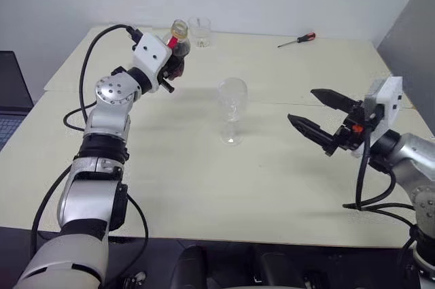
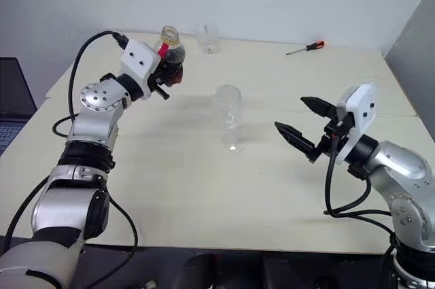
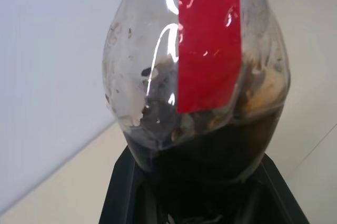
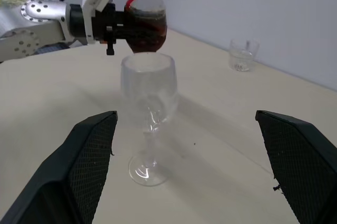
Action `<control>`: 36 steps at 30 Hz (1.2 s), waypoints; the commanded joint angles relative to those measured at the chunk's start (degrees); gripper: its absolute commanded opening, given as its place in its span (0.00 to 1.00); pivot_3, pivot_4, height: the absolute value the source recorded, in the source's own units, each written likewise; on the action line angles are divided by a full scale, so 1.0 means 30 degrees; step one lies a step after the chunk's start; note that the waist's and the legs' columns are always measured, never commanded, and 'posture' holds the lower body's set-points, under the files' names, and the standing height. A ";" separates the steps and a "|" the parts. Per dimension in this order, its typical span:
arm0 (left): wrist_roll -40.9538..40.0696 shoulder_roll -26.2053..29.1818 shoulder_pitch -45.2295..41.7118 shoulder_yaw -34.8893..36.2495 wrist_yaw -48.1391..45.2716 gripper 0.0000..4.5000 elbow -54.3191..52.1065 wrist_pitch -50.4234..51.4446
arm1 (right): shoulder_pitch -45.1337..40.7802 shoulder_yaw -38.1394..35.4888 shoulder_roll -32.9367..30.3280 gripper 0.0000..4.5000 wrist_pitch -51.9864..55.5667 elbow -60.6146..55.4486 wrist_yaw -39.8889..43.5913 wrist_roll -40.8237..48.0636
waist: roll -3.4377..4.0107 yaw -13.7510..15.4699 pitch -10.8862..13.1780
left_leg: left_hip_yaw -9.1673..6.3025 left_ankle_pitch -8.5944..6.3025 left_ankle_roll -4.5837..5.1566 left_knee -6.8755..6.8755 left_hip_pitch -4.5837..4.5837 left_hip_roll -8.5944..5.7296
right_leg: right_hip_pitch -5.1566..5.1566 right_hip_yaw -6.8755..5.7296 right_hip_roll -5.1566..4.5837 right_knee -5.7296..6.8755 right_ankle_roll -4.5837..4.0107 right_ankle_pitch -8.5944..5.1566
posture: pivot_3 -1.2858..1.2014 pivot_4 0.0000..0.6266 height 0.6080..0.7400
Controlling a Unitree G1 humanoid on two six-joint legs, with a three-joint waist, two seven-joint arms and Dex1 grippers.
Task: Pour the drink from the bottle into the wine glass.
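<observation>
While left end effector [image 4: 113, 23] clamps bottle [image 4: 146, 16], right end effector [image 1: 319, 116] gapes

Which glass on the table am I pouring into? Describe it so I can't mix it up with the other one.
Start from the pale table: near its middle, between the two arms, stands the wine glass, upright and empty. The other glass, a short tumbler, sits at the far edge by the wall. Yours is the taller one with a thin stem and round foot.
</observation>
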 commanded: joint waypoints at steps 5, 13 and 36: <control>0.2646 0.0248 -0.3043 -0.1683 0.0731 0.20 0.2906 -0.4535 | 0.0650 0.0935 0.0410 1.00 -0.0907 -0.1478 -0.1258 -0.0410 | -0.0001 0.0027 0.0000 | 0.0007 0.0000 0.0000 -0.0001 -0.0005 -0.0004 | -0.0001 0.0006 0.0003 -0.0009 -0.0002 0.0002 | 0.52 0.24 1.00; 0.4448 -0.0008 -0.4213 -0.2884 0.1507 0.20 0.4913 -0.7265 | 0.1852 0.1982 0.0463 1.00 -0.1451 -0.2266 -0.1736 -0.1029 | -0.0001 0.0013 0.0000 | 0.0014 0.0000 0.0000 0.0002 -0.0002 0.0004 | -0.0007 0.0013 0.0010 0.0006 -0.0013 0.0007 | 0.52 0.24 1.00; 0.7999 0.0445 -0.4495 -0.4699 0.5472 0.19 0.5490 -1.1088 | 0.1823 0.3917 0.0513 1.00 -0.1468 -0.2601 -0.2180 -0.2155 | -0.0001 0.0018 0.0000 | 0.0016 -0.0001 0.0000 0.0165 -0.0019 0.0012 | 0.0017 0.0021 0.0014 0.0053 -0.0004 0.0029 | 0.52 0.24 1.00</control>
